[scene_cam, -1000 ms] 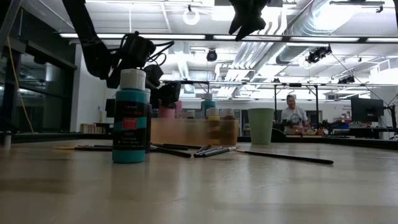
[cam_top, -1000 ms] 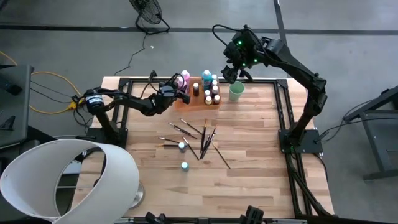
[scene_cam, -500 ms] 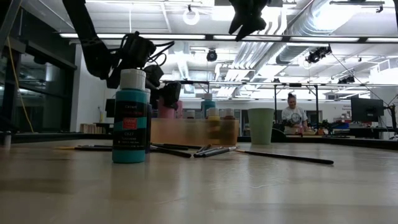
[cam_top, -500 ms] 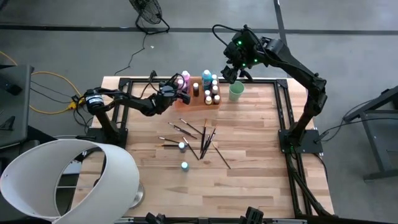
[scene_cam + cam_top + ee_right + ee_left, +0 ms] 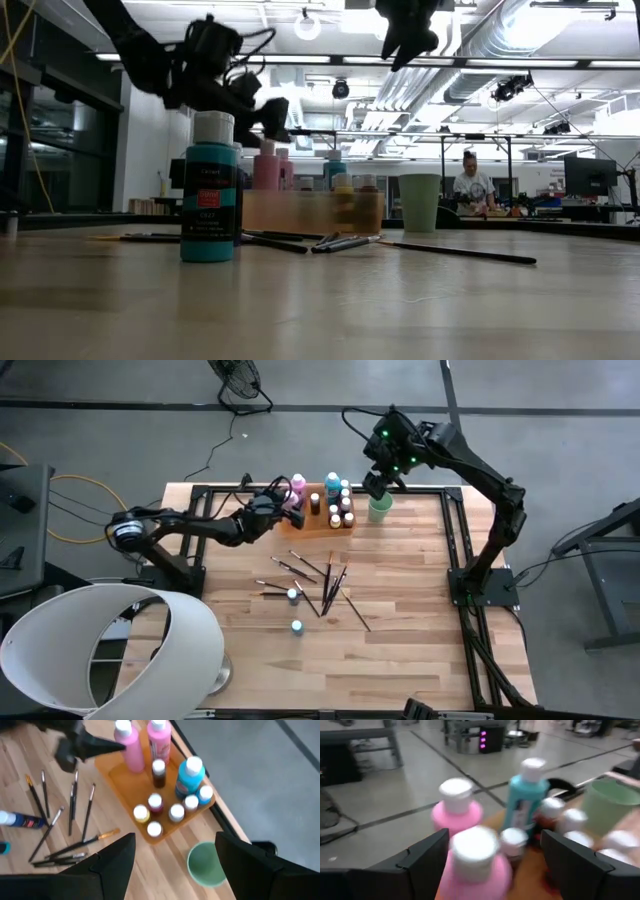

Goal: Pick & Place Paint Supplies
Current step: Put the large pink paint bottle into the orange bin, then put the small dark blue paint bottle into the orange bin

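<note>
**Both grippers open over the far edge of the table**

The wooden table (image 5: pixel 400 610) filled the middle of the high view, inside a dark frame. At about 12 o'clock on it lay the orange tray (image 5: pixel 312 525), which held two pink paint bottles (image 5: pixel 296 488) at its 9 o'clock end, a tall teal bottle (image 5: pixel 333 483) further along, and a cluster of small white-capped bottles (image 5: pixel 340 512) at its 3 o'clock end. The light green cup (image 5: pixel 380 508) stood just beside the tray at 3 o'clock, apart from it.

The left gripper (image 5: pixel 283 503) reached in from 9 o'clock and hung just beside the pink bottles, above the tray's end. Its fingers (image 5: pixel 427 857) stood wide apart with the nearer pink bottle between them but not clamped; nothing was held.

The right gripper (image 5: pixel 375 482) hovered above the cup, near 1 o'clock of the table. Its fingers (image 5: pixel 112 857) were spread and held nothing.

Near the table's centre a loose scatter of thin paintbrushes (image 5: pixel 330 585) lay crossed over one another. At their 8 o'clock edge stood a bottle, and at 6 o'clock of it, well apart, stood a teal bottle (image 5: pixel 297 626).
</note>
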